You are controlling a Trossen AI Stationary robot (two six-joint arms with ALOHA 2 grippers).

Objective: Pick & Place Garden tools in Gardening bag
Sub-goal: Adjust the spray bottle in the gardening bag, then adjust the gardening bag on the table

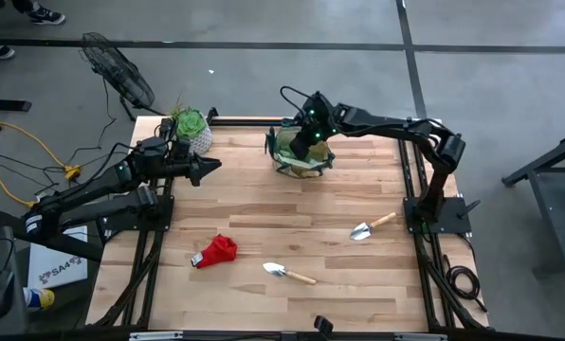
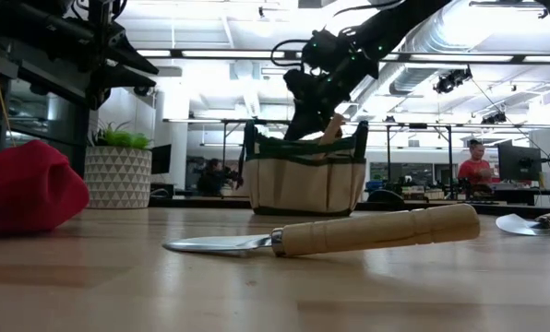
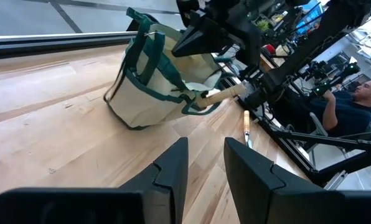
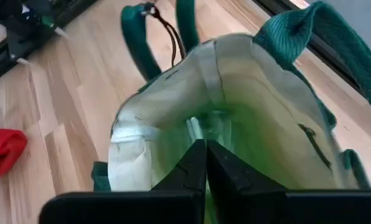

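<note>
Over on the left, the left gripper [image 1: 209, 169] hangs above the table's far left part, fingers a narrow gap apart and holding nothing, beside the potted plant [image 1: 190, 126]. Nearer the front lie the red cloth [image 1: 216, 251] and a trowel [image 1: 287, 273], its long axis running roughly left to right, blade leftward; I judge the left arm the closer one for these. Farther right, the gardening bag [image 1: 303, 156] stands at the far edge with the right gripper [image 4: 205, 163] right over its mouth, fingers pressed together and empty. A second trowel [image 1: 370, 227] lies front-right of the bag, handle angled away, well below that gripper. The wooden table [image 1: 264, 208] is pale planks; people sit at desks beyond.
</note>
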